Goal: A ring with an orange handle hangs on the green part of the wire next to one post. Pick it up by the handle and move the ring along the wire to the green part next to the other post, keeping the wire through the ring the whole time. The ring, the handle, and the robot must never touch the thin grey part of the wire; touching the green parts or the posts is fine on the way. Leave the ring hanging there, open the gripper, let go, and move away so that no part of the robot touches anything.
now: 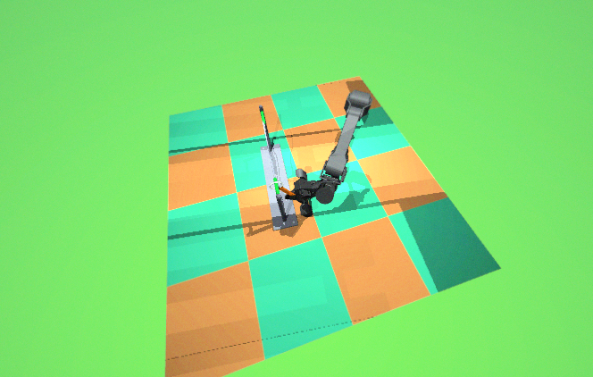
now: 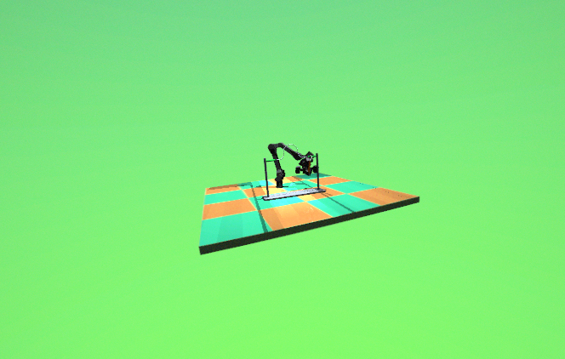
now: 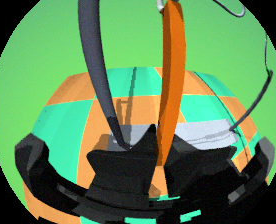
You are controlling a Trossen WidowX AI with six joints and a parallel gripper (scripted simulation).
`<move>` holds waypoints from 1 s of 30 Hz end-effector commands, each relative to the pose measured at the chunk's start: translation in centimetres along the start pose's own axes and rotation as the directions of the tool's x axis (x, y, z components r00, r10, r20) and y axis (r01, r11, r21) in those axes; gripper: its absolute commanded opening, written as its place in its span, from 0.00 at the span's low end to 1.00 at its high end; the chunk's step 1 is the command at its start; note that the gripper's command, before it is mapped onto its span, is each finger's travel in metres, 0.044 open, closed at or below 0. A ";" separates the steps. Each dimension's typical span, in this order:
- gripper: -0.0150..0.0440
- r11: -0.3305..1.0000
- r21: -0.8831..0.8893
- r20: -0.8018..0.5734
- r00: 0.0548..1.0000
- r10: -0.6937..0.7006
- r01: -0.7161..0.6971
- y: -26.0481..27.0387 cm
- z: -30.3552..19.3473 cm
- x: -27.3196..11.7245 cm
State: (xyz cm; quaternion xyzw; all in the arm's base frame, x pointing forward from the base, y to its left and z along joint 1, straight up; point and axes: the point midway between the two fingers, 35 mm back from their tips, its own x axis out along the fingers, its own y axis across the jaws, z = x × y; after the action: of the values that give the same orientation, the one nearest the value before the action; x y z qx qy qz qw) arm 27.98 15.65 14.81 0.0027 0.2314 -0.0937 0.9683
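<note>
1. the gripper (image 1: 293,195) (image 2: 308,171) (image 3: 155,127) is pinched shut on the orange handle (image 1: 286,190) (image 2: 309,164) (image 3: 174,60), whose lower end sits between the two fingertips.
2. from there the handle reaches out past the fingertips; in the wrist view it stands nearly upright, and from the top it slants from the gripper toward the wire.
3. the pale ring (image 1: 271,187) (image 3: 160,6) is at the handle's far end, beyond the fingertips, around or right at the near green part (image 1: 276,190); the top view is too small to tell whether they touch.
4. the near post (image 1: 280,208) (image 2: 317,172) (image 3: 91,55) rises just beside the handle, on its left in the wrist view, with a gap between them.
5. the far post (image 1: 268,140) (image 2: 266,178) (image 3: 251,102) stands at the other end of the grey base plate (image 1: 271,162) (image 2: 293,194) (image 3: 209,135), well apart from the gripper, with the other green part (image 1: 263,116) (image 2: 271,160) beside its top.
6. so the ring is at the goal side, and the move across is done.
</note>
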 end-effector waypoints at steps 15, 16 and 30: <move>0.44 1.000 0.000 0.000 1.000 0.000 0.000 0.0 0.0 0.0; 0.49 1.000 0.000 0.000 1.000 0.000 0.000 0.0 0.0 -0.1; 0.53 1.000 0.004 -0.004 1.000 -0.002 0.002 0.0 -0.1 -4.7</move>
State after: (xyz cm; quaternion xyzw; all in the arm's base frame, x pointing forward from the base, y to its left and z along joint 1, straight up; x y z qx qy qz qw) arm 24.87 16.31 15.79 -0.0015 0.2390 -0.0959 0.9663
